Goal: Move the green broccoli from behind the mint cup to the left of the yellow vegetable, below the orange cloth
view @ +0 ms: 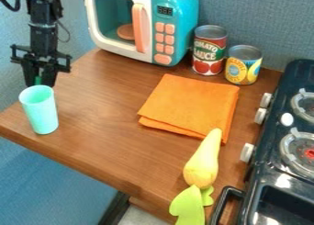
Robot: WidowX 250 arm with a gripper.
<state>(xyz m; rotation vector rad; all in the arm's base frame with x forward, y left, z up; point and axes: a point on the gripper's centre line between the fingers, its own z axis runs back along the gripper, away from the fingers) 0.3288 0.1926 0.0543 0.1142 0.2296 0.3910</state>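
Observation:
The black gripper (pixel 39 77) hangs at the upper left, pointing down just behind the rim of a mint-green cup (pixel 42 111). Whether it touches the cup cannot be made out. A small bit of darker green shows at the gripper's lower end, right above the cup's rim. The cup stands upright, leaning slightly in view, near the left edge of the brown wooden table (pixel 110 127). Right of the cup, a folded orange cloth (pixel 190 102) lies flat on the tabletop.
A teal and white toy microwave (pixel 175 17) stands at the back, beside a red can (pixel 209 49) and a yellow can (pixel 243 65). A yellow toy vegetable with green leaves (pixel 202 166) lies at the front. The dark toy stove (pixel 273 150) borders the right side.

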